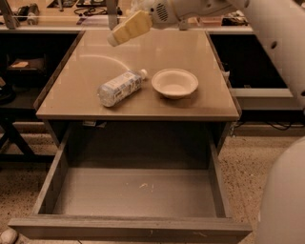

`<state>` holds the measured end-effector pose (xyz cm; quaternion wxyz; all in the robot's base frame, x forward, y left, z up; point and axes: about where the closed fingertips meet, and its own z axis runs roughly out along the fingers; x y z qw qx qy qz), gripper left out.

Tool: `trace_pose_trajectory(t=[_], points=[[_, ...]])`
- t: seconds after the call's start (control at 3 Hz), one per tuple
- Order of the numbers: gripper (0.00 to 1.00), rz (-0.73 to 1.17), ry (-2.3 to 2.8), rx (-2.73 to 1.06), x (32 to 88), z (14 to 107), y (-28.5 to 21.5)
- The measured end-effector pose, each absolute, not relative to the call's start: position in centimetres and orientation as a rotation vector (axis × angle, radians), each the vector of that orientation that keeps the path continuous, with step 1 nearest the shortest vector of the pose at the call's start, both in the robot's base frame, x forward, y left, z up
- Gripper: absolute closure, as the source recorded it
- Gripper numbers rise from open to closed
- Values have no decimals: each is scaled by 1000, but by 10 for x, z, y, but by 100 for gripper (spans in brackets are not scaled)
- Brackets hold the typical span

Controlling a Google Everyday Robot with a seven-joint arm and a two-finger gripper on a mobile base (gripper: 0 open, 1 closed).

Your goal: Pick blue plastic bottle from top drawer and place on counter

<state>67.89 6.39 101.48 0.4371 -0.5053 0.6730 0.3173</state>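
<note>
The blue plastic bottle point(119, 88), clear and ribbed with a white cap, lies on its side on the beige counter point(190, 47), just left of a white bowl. My gripper point(114, 39) hangs in the air above the counter's back left part. It is up and behind the bottle, apart from it, and holds nothing. The top drawer point(138, 193) is pulled fully out below the counter's front edge, and its grey floor is bare.
A white round bowl point(174, 83) sits on the counter right of the bottle. A cluttered shelf point(57, 14) runs along the back. My arm reaches in from the upper right, and my white body point(286, 200) fills the right edge. Dark frames stand on both sides of the counter.
</note>
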Motion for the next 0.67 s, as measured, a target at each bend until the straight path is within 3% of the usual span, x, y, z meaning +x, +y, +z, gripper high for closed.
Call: trace_pose_trajectory(t=[0.33, 0.67], points=[[0, 615, 1733, -1227, 657, 1066, 25], [0, 604, 1731, -1226, 654, 1072, 25]])
